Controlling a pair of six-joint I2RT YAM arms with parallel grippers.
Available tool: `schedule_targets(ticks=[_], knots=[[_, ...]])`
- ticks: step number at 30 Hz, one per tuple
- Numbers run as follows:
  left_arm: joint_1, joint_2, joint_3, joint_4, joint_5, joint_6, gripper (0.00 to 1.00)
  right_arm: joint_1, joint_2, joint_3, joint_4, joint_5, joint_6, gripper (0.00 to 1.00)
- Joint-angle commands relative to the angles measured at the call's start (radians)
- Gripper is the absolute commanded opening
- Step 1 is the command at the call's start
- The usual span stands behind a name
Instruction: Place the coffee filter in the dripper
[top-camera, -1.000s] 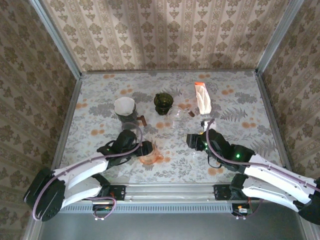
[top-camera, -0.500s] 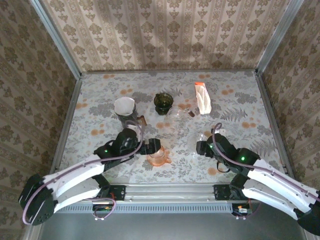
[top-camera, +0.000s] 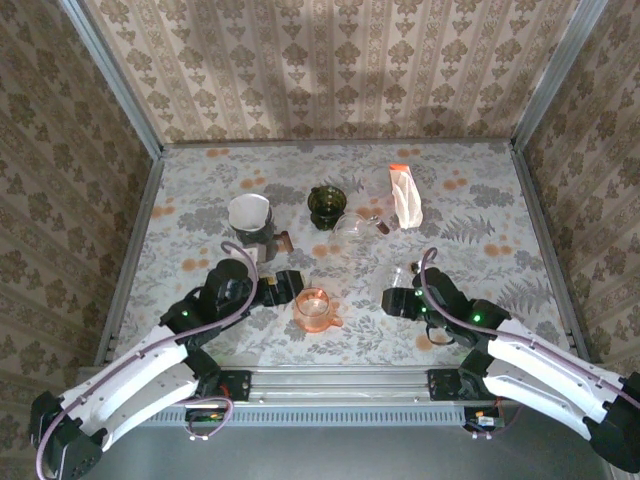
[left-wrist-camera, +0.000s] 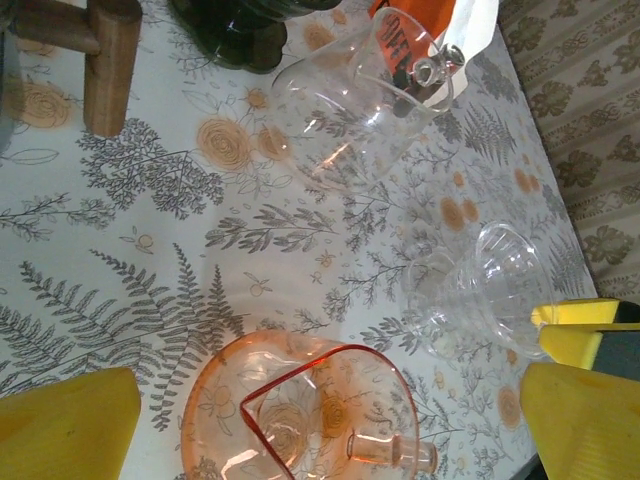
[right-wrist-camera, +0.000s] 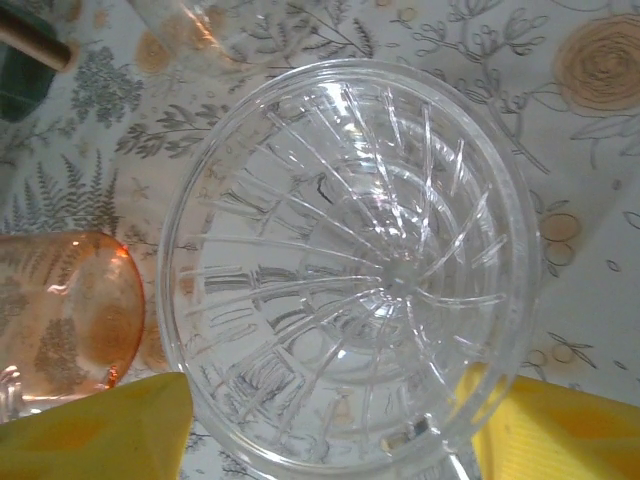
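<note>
Right end effector (top-camera: 393, 300): we judge it still open at the clear dripper (right-wrist-camera: 350, 270), not yet gripping it, close to the near edge of the tabletop (top-camera: 480, 170).
Left end effector (top-camera: 283, 287): fingers apart and empty, just beside the pink dripper (top-camera: 315, 308).
Filter: the packet (top-camera: 405, 197) lies beyond the right end effector toward the far edge, its long axis running near-to-far.
Nearer arm: the right, and we see it free; the left is free too.
White cone (top-camera: 248, 212): sits in a dark holder, beyond the left end effector.
</note>
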Motion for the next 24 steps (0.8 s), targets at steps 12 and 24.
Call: schedule_targets(ticks=[12,24], knots=[[0.044,-0.012,-0.047,0.015,0.034,-0.032,1.0,0.12,0.072,0.019,0.017,0.083,-0.012,0.64],[0.055,-0.012,-0.054,0.031,0.047,-0.044,1.0,0.171,0.154,0.099,0.011,0.168,-0.002,0.75]])
